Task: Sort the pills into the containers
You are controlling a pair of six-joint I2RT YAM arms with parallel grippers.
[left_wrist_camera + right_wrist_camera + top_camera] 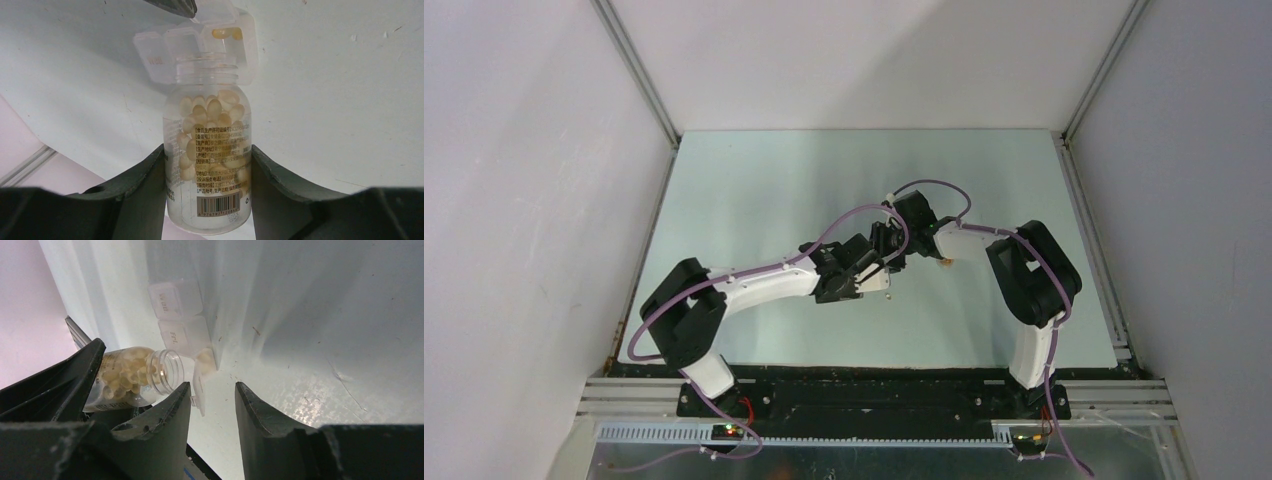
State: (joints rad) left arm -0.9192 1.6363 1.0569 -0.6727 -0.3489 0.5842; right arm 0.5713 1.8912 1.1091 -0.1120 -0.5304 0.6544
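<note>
From above, the two arms are meeting near the middle of the surface (764,180). The left tool (871,280) and the right tool (932,250) are standing just beside each other, but the pill box is too small here to see well.

In the left wrist view, the left tool (207,152) is gripping a clear bottle (210,165) by its sides. The bottle is uncapped and its mouth is pointing at the pill box (155,55), which is lying just beyond it with one lid open. A few pills (227,34) are already lying in the right compartment, while most are staying in the bottle.

In the right wrist view, the right tool (212,387) is standing half wide with nothing between its fingers (170,405). It is perhaps touching a raised lid (197,385), but this is not clear. One compartment is holding pills (206,360), and the two farther ones are looking empty. So I judge the sorting is only beginning, and most compartments are waiting to be filled.
</note>
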